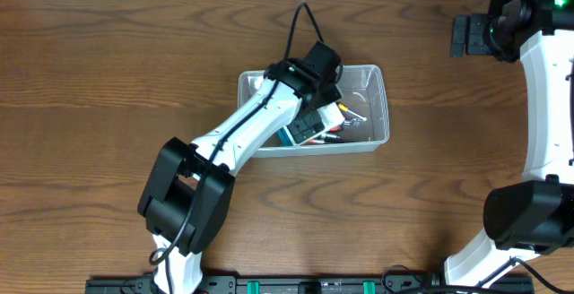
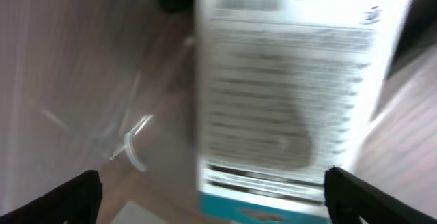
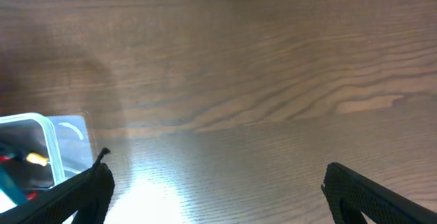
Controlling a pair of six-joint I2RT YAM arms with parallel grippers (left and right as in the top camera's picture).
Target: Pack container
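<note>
The container (image 1: 369, 82) is a clear greyish tub in the middle of the table. It holds a blue-and-white cardboard box (image 1: 303, 129) and small hand tools (image 1: 339, 133). My left gripper (image 1: 325, 104) reaches down into it. In the left wrist view the left gripper (image 2: 213, 197) is open. The blurred box (image 2: 287, 87) stands close in front of it, nearer the right finger. The tub's clear wall (image 2: 102, 115) is to the left. My right gripper (image 1: 468, 36) is at the far right. In its wrist view the right gripper (image 3: 218, 193) is open and empty over bare wood. The tub's corner (image 3: 48, 142) shows at the left.
The table is dark brown wood. The left arm (image 1: 224, 151) stretches diagonally from the front edge to the tub. The right arm (image 1: 547, 106) runs along the right edge. A black rail (image 1: 296, 285) lines the front edge.
</note>
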